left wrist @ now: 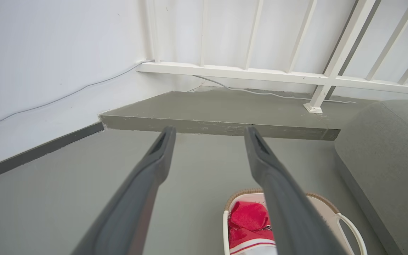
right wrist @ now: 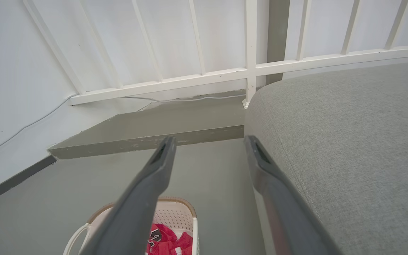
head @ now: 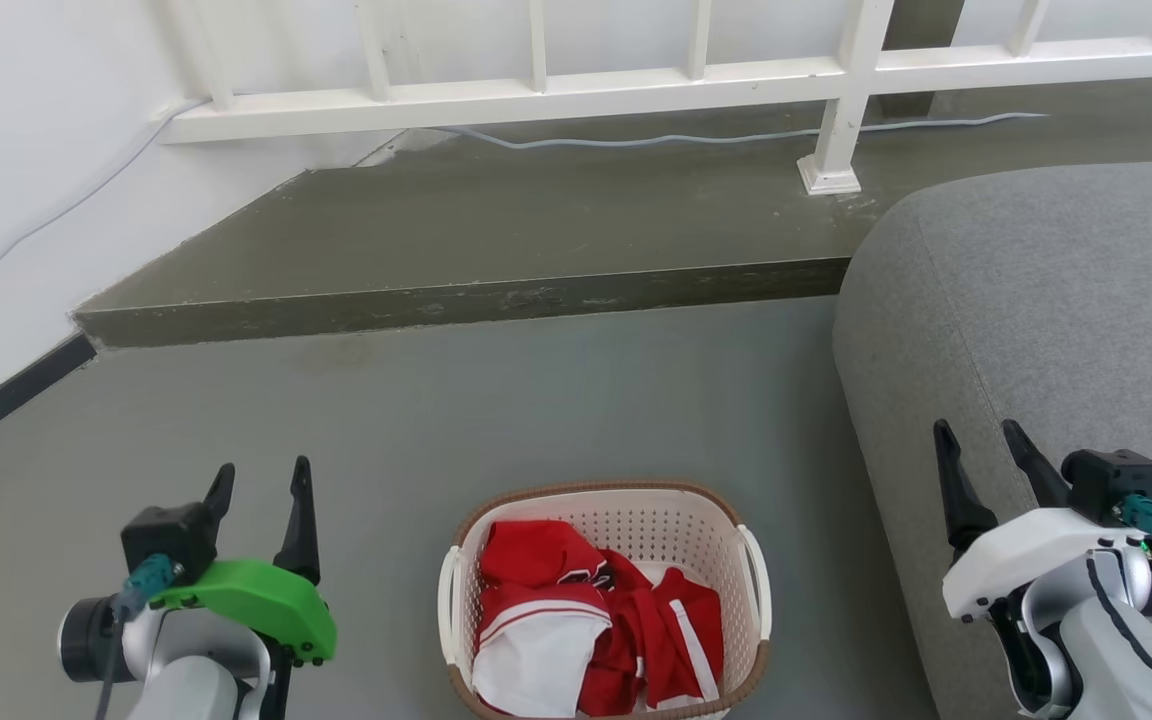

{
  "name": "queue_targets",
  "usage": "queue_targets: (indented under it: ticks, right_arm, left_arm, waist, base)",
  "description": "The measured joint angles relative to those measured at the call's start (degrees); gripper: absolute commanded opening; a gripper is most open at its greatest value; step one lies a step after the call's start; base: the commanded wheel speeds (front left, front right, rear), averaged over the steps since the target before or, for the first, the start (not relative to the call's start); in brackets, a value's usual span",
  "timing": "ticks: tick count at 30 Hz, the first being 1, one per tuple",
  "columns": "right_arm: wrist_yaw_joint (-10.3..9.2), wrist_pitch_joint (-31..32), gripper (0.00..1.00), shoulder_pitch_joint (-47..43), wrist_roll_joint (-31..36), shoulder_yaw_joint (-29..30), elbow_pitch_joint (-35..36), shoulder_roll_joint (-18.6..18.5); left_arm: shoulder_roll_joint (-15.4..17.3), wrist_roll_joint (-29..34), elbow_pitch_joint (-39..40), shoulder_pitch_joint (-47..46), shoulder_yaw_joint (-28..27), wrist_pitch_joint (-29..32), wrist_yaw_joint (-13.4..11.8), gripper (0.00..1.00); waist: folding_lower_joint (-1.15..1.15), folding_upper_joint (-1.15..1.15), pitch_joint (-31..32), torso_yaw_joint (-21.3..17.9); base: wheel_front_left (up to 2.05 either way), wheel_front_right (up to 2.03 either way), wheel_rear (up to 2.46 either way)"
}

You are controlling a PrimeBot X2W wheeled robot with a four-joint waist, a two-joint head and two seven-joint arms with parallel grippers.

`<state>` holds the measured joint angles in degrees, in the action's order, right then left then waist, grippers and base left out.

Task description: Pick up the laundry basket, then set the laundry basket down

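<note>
So far, we think no part of the job is done. The basket (head: 636, 522) sits on the floor (head: 436, 420), close to our body and just beside the sofa (head: 1036, 300). It has red and white clothes (head: 616, 620) in it. Nothing is touching it.

Our left gripper (head: 263, 468) hangs over bare floor on the left of the basket. Its two fingers are spread apart and hold nothing. Our right gripper (head: 974, 427) hangs by the sofa's edge on the right of the basket. Its fingers are spread apart too, and they hold nothing.

Both grippers are apart from the basket, one on each side.

All the work is left, we think. We need to reach the left handle (head: 448, 600) and the right handle (head: 758, 575), grab them, lift the basket up, and then put it back down.
</note>
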<state>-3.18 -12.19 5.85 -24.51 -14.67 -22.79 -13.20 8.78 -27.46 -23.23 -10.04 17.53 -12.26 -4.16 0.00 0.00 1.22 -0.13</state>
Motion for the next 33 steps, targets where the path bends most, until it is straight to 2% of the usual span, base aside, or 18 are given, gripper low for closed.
queue_targets:
  ticks: [11,33]
  right_arm:
    - [-0.47,-1.94,1.00,1.84,6.34,-2.01,-1.30,-0.33]
    - [0.14,-1.99,1.00,2.48,6.66,-1.34,-1.99,0.46]
  left_arm:
    - [0.03,5.80,-2.10,-1.44,1.81,-2.00,-0.92,1.00]
    - [-0.31,6.05,-3.81,-2.10,0.98,-2.00,-0.92,1.00]
  waist:
    - [0.00,0.00,-0.12,-0.25]
    - [0.00,0.00,-0.43,-0.45]
  base:
    - [0.00,0.00,0.00]
    - [0.00,0.00,0.00]
